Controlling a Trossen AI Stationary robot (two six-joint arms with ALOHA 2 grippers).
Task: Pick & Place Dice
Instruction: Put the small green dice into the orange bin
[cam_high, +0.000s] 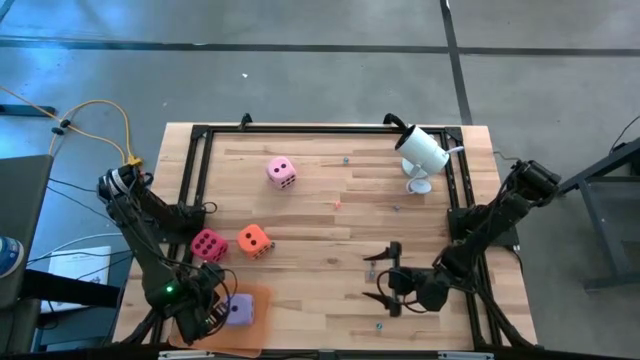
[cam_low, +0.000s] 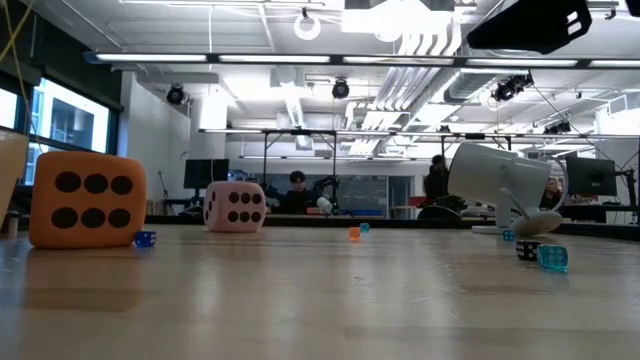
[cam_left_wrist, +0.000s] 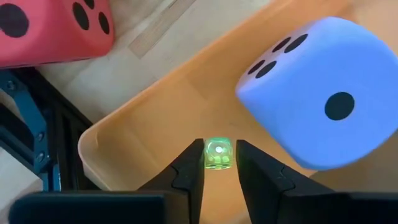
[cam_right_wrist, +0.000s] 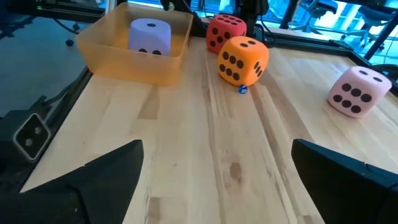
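Wood-plank tabletop (cam_high: 330, 240) inside a black frame, seen from above. Left gripper (cam_high: 213, 312) sits over the orange tray (cam_high: 258, 300) at the near-left corner, purple die (cam_high: 239, 311) inside the tray just beside it. Magenta die (cam_high: 208, 245) and orange die (cam_high: 253, 240) sit near each other on the left half, a small gap between them; light pink die (cam_high: 281, 172) farther back, well apart. Right gripper (cam_high: 383, 278) hovers over bare wood at near-right, jaws wide apart, holding nothing. White camera (cam_high: 422, 152) on a stand at the far-right corner.

Low view: orange die (cam_low: 87, 198) close at left, six pips facing, tiny blue die (cam_low: 145, 239) at its base. Light pink die (cam_low: 235, 207) farther back. More tiny dice scattered on the right, one light blue (cam_low: 552, 258). White camera (cam_low: 500, 180) at right. People visible in the room behind.

Left wrist: jaws nearly together, clamped on a tiny translucent green die (cam_left_wrist: 218, 154), fingers (cam_left_wrist: 188, 174) either side of it, over the tray floor. Purple die (cam_left_wrist: 326, 93) fills the tray beside it, one pip facing. Magenta die (cam_left_wrist: 53, 28) outside the tray on the wood.

Right wrist: own jaws spread wide, empty. Ahead: tray (cam_right_wrist: 137, 62) with purple die (cam_right_wrist: 150, 36) in it, magenta die (cam_right_wrist: 225, 31) and orange die (cam_right_wrist: 243, 59) beside the tray, tiny blue die (cam_right_wrist: 242, 89) touching the orange one, light pink die (cam_right_wrist: 359, 91) off apart.
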